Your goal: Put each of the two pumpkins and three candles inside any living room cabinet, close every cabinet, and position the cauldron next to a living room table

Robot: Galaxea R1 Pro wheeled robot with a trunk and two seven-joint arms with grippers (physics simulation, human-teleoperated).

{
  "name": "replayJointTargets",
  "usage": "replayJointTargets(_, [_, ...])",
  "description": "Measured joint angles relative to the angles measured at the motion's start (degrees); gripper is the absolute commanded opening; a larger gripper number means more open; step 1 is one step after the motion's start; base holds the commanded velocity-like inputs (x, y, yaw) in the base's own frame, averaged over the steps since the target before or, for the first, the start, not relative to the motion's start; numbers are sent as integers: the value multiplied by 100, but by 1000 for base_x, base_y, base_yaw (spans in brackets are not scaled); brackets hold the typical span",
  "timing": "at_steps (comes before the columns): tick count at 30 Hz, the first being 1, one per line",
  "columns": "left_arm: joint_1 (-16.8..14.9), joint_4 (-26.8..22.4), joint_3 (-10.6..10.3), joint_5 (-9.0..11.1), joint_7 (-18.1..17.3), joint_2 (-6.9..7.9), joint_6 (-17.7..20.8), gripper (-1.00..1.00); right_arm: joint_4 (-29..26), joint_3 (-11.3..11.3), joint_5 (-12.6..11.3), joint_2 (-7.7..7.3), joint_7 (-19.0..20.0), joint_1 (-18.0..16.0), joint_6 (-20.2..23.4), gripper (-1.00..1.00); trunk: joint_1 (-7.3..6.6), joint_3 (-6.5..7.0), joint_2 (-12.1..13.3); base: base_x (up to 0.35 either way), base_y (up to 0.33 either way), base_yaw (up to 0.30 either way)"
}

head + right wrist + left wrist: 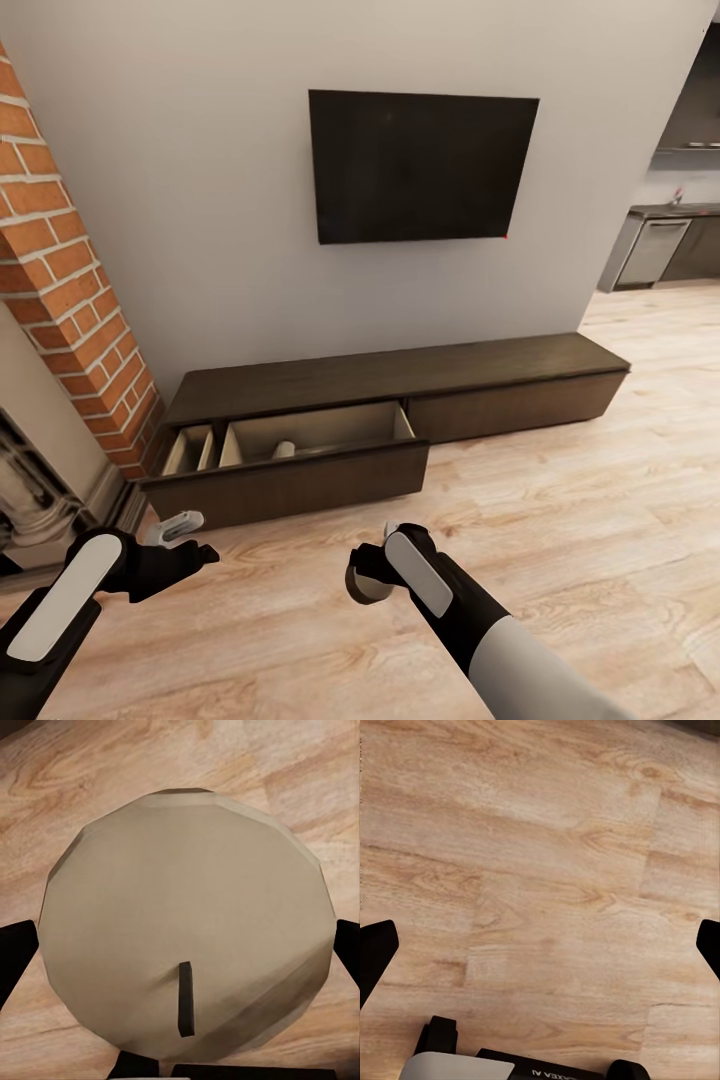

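Note:
The long dark-brown cabinet (400,372) stands against the wall ahead, and its left pull-out compartment (290,482) is drawn out over the floor. One beige candle (284,449) lies inside that compartment. My right gripper (368,575) hangs above the floor in front of the compartment, shut on another candle (360,588). The right wrist view looks down on this candle's round top and dark wick (184,997), held between the two fingers (15,960). My left gripper (190,540) is open and empty, low at the left, over bare planks (540,870).
A brick fireplace (70,290) rises at the left, close to the compartment's end. A dark TV (420,165) hangs on the wall above the cabinet. Grey kitchen units (655,250) lie far right. Light wood floor (560,560) stretches to the right.

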Motion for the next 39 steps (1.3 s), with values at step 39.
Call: replayJointTargets(39, [20, -400, 28, 68, 7, 80, 28, 100, -1221, 14, -90, -8, -111, -2, 813, -100, -152, 126, 279, 132, -37, 53])
